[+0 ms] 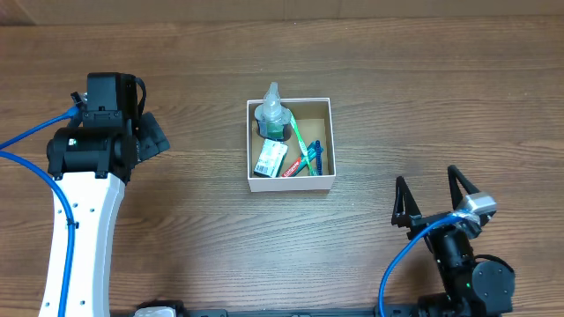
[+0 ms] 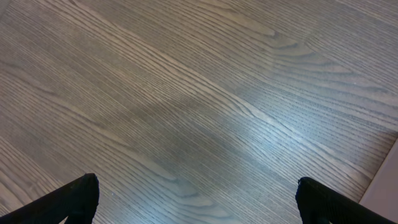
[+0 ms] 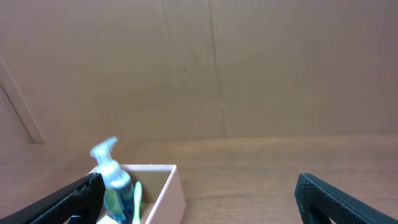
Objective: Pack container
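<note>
The container point(image 1: 328, 141), a square white box with a brown inside, stands mid-table. In it are a clear pump bottle point(image 1: 272, 114) with green liquid, a white-and-green packet point(image 1: 270, 159) and green and blue toothbrushes point(image 1: 308, 154). The right wrist view shows the container's near wall point(image 3: 169, 193) and the pump bottle point(image 3: 111, 177) at lower left. My right gripper point(image 1: 432, 195) is open and empty, to the right of and nearer than the container. My left gripper point(image 1: 150, 136) is open and empty at the far left, over bare wood point(image 2: 196, 199).
The table is wood-grain all over. A cardboard-brown wall point(image 3: 199, 68) rises behind the table. The left arm's white link point(image 1: 84, 229) and blue cable run down the left side.
</note>
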You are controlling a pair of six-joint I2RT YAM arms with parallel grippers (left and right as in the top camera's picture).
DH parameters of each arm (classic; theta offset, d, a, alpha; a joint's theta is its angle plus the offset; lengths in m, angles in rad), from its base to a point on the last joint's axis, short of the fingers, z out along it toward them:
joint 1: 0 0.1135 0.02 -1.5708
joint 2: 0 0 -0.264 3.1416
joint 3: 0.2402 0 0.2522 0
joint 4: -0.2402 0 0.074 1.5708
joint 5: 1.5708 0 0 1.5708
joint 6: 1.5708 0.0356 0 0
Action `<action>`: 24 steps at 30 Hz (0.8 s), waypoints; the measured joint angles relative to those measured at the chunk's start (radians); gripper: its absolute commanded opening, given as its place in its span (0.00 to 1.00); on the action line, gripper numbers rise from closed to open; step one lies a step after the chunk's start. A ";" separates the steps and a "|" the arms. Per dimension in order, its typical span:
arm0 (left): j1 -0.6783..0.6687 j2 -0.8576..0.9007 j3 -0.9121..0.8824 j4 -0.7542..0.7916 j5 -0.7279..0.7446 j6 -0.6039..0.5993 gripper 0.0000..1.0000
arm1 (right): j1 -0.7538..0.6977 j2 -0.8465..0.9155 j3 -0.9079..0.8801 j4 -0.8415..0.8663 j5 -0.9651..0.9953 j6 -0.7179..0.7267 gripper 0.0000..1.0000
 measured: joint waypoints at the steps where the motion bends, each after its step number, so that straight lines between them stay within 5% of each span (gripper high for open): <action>1: 0.000 0.000 0.000 0.000 0.000 0.000 1.00 | -0.008 -0.011 -0.018 0.003 -0.002 0.000 1.00; 24: 0.000 0.000 0.000 0.000 0.000 0.000 1.00 | -0.056 -0.022 -0.188 0.049 0.054 -0.045 1.00</action>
